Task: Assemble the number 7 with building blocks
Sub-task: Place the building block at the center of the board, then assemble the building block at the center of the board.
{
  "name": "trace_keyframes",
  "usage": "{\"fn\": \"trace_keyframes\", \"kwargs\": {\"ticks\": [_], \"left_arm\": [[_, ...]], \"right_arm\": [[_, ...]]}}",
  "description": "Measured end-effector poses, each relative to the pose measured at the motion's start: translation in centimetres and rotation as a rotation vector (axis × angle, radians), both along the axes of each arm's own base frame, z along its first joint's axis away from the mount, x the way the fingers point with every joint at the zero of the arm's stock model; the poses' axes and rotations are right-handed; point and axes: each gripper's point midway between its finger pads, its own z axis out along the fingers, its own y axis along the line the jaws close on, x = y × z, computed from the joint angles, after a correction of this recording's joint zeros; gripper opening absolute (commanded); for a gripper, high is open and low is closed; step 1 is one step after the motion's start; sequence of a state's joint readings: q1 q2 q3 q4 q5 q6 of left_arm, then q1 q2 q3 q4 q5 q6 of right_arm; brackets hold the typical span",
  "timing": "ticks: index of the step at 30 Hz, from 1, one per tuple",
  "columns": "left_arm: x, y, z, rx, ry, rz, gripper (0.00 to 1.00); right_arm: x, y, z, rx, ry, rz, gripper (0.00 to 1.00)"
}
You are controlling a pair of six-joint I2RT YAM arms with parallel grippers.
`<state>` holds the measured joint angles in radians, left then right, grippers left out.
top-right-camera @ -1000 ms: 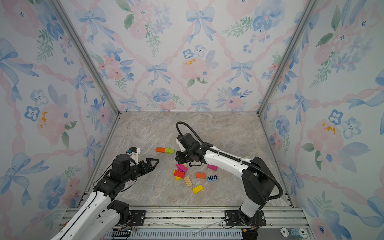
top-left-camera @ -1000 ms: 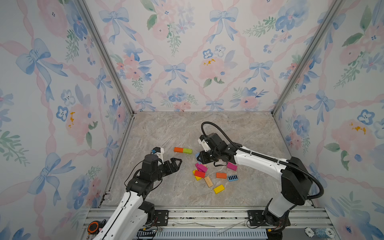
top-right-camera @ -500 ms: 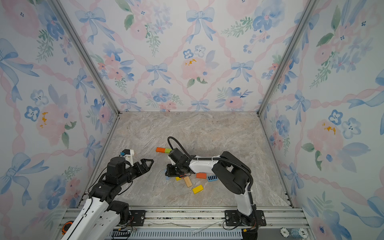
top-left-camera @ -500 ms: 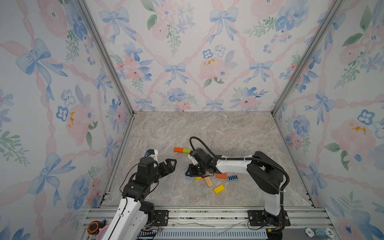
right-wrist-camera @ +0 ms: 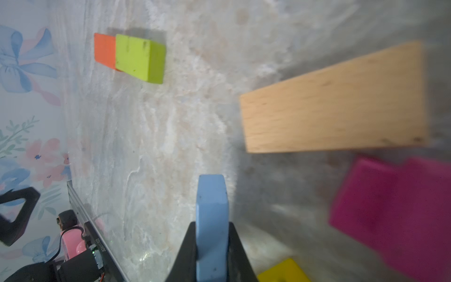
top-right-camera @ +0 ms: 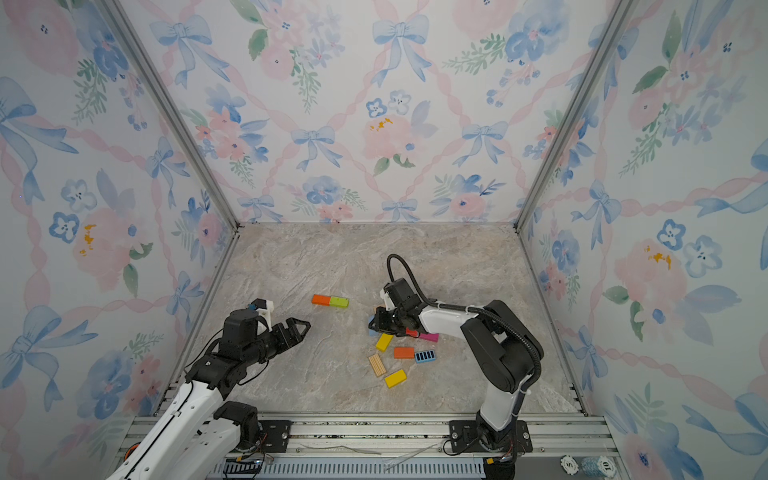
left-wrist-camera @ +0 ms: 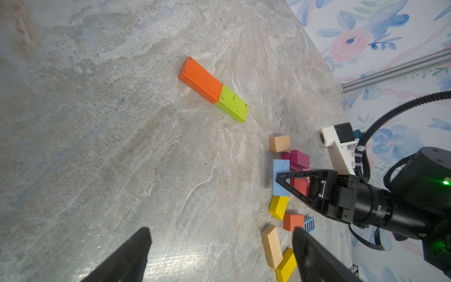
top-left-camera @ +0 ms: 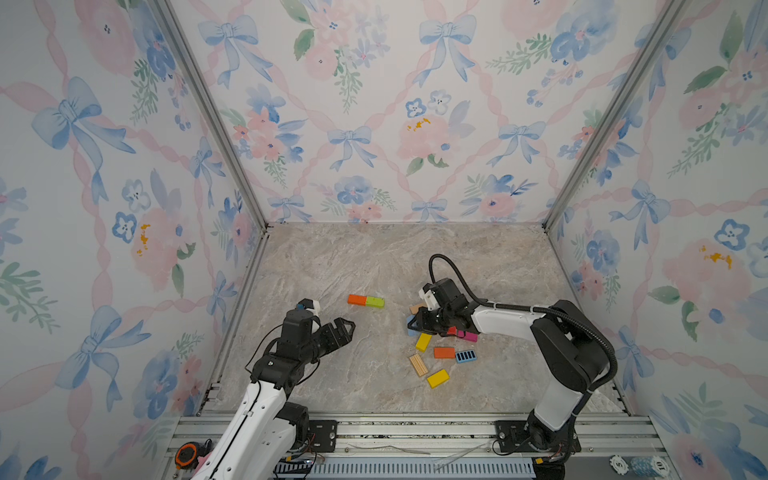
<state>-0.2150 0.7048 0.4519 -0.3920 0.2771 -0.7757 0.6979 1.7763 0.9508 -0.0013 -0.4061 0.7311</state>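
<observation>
An orange block point(top-left-camera: 356, 299) and a green block point(top-left-camera: 375, 302) lie end to end in a short bar on the marble floor, seen in both top views. My right gripper point(top-left-camera: 419, 322) is shut on a light blue block point(right-wrist-camera: 211, 229), held on edge low over the floor at the left side of the loose pile. That pile holds a tan block point(right-wrist-camera: 336, 102), magenta blocks point(right-wrist-camera: 395, 214), a red one point(top-left-camera: 452, 331), a yellow one point(top-left-camera: 423, 341) and others. My left gripper point(top-left-camera: 343, 328) hangs open and empty, left of the pile point(left-wrist-camera: 220, 234).
Nearer the front lie an orange block point(top-left-camera: 444, 353), a black-striped blue block point(top-left-camera: 466, 356), a lined wood block point(top-left-camera: 418, 365) and a second yellow block point(top-left-camera: 437, 378). Floral walls close in the floor on three sides. A metal rail point(top-left-camera: 399, 424) runs along the front.
My right gripper reached left and nearer half a second ago and has come back right to the pile. A yellow block there now lies further right. The left arm barely moved.
</observation>
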Motion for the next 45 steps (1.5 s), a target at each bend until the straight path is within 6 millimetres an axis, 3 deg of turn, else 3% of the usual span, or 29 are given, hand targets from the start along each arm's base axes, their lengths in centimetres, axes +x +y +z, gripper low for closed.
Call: {"fn": "trace_keyframes", "kwargs": {"ticks": [4, 7, 13, 15, 21, 24, 27, 31, 33, 36, 38, 40, 42, 45], "left_arm": [[0.3, -0.1, 0.0, 0.008, 0.009, -0.006, 0.92], [0.4, -0.1, 0.0, 0.011, 0.012, -0.008, 0.92], [0.4, -0.1, -0.6, 0.019, 0.035, -0.011, 0.92], [0.4, -0.1, -0.6, 0.020, 0.036, -0.012, 0.92], [0.3, -1.0, -0.8, 0.039, 0.055, -0.056, 0.89], [0.2, -1.9, -0.7, 0.072, 0.071, -0.099, 0.88], [0.4, -3.0, -0.4, 0.120, 0.083, -0.149, 0.87], [0.6, -4.7, -0.5, 0.208, 0.101, -0.222, 0.81], [0.6, -5.4, -0.9, 0.261, 0.117, -0.256, 0.79], [0.4, -6.5, -2.2, 0.340, 0.164, -0.308, 0.76], [0.7, -7.5, -3.2, 0.391, 0.195, -0.339, 0.71], [1.2, -8.4, -3.8, 0.430, 0.219, -0.365, 0.68], [1.9, -9.4, -4.6, 0.465, 0.240, -0.381, 0.68], [3.2, -10.0, -5.6, 0.508, 0.261, -0.376, 0.68]], "right_arm": [[-1.2, 5.0, 2.0, 0.116, -0.012, 0.055, 0.08], [-1.5, 7.7, 1.7, 0.184, 0.016, 0.038, 0.08], [-0.8, 8.6, -2.1, 0.193, 0.103, -0.068, 0.10], [-0.4, 8.8, -2.0, 0.201, 0.098, -0.093, 0.20], [0.5, 9.3, -0.7, 0.243, 0.082, -0.140, 0.73], [0.5, 8.8, 0.1, 0.236, 0.056, -0.145, 0.81], [0.0, 7.4, 0.2, 0.190, 0.052, -0.154, 0.81], [-1.0, 4.0, 0.9, 0.088, 0.040, -0.157, 0.81], [-0.8, 1.9, 2.7, 0.067, 0.012, -0.162, 0.82], [1.1, -2.4, 7.8, 0.089, -0.079, -0.207, 0.82], [2.7, -6.1, 11.4, 0.111, -0.158, -0.258, 0.82], [3.6, -9.9, 13.9, 0.108, -0.222, -0.306, 0.82], [3.7, -12.8, 14.9, 0.089, -0.249, -0.330, 0.82], [3.1, -15.3, 14.6, 0.070, -0.242, -0.333, 0.82]]}}
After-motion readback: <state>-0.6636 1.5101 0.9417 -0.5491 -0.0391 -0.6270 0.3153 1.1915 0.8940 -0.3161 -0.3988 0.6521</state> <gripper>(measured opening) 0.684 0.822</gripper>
